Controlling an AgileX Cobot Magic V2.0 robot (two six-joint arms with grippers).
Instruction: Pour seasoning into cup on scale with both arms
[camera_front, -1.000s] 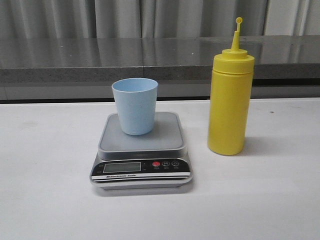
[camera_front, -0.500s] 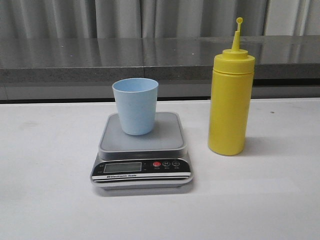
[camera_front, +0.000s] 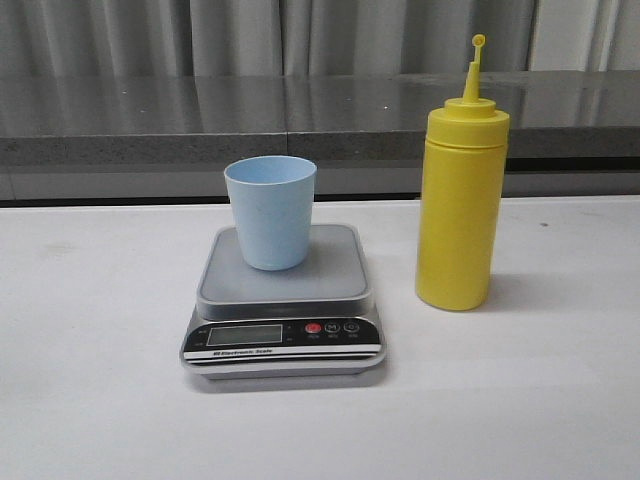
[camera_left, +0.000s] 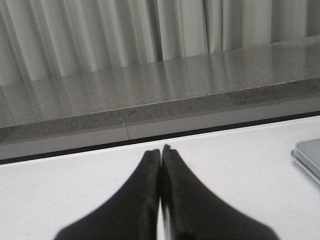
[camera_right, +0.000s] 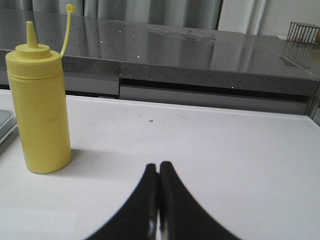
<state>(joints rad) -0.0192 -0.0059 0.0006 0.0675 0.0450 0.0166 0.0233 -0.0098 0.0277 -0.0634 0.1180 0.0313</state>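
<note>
The light blue cup (camera_front: 270, 211) stands upright on the silver-grey scale (camera_front: 285, 300) at the table's middle. The tall yellow seasoning bottle (camera_front: 460, 200) stands upright to the right of the scale, its cap off the nozzle on its tether. It also shows in the right wrist view (camera_right: 40, 105). Neither arm appears in the front view. My left gripper (camera_left: 160, 150) is shut and empty over bare table, a corner of the scale (camera_left: 309, 155) off to its side. My right gripper (camera_right: 158, 166) is shut and empty, apart from the bottle.
A white tabletop (camera_front: 540, 400) carries everything. A grey stone ledge (camera_front: 200, 120) and curtains run along the back. A small wire basket (camera_right: 304, 31) sits on the ledge in the right wrist view.
</note>
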